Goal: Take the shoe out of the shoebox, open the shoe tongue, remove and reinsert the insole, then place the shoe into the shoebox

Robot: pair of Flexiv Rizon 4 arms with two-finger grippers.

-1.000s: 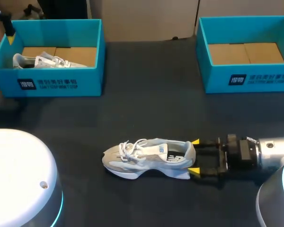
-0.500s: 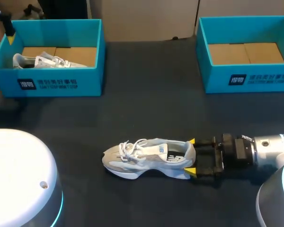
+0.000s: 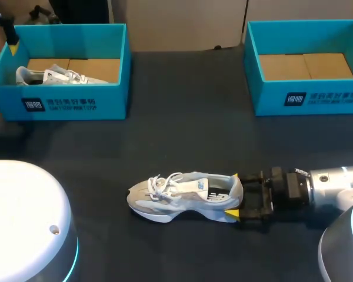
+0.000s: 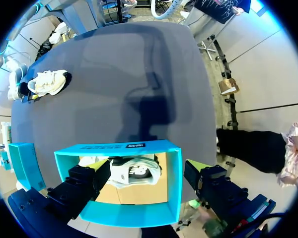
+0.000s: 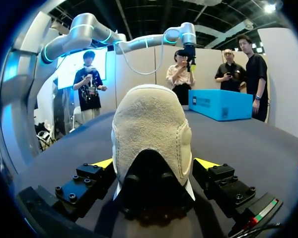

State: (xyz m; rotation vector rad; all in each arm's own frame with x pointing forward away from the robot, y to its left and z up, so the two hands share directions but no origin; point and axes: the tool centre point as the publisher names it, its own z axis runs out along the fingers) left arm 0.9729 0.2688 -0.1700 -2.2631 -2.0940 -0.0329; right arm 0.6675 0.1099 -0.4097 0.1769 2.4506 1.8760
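Although the shoe [image 3: 185, 197] already lay outside any box, on the dark surface [image 3: 182, 141], the head view showed no work on it yet. Its toe pointed to 9 o'clock and its heel to 3 o'clock. The right gripper [image 3: 236, 195] stood at the heel, on the 3 o'clock side, its fingers spread with the heel between them. The left shoebox [image 3: 76, 103] stood at 10 o'clock from the shoe with a second shoe [image 3: 47, 75] inside. The right shoebox [image 3: 306, 97] stood at 2 o'clock and showed only its cardboard floor.

I judged the step to be taking the heel, so that the tongue could be opened. It would go well if the fingers closed low and square on the heel. The sole should stay flat and the laces [image 3: 165, 182] free for the other arm.

From the left wrist view, the left gripper [image 4: 145, 165] hung above the left shoebox, fingers spread and holding nothing.

From the right wrist view, the heel filled the space between the yellow tips, so the tongue, the laces and the insole were hidden. Whether the tips touched the heel was hard to tell. The head view showed that the insole sat inside.
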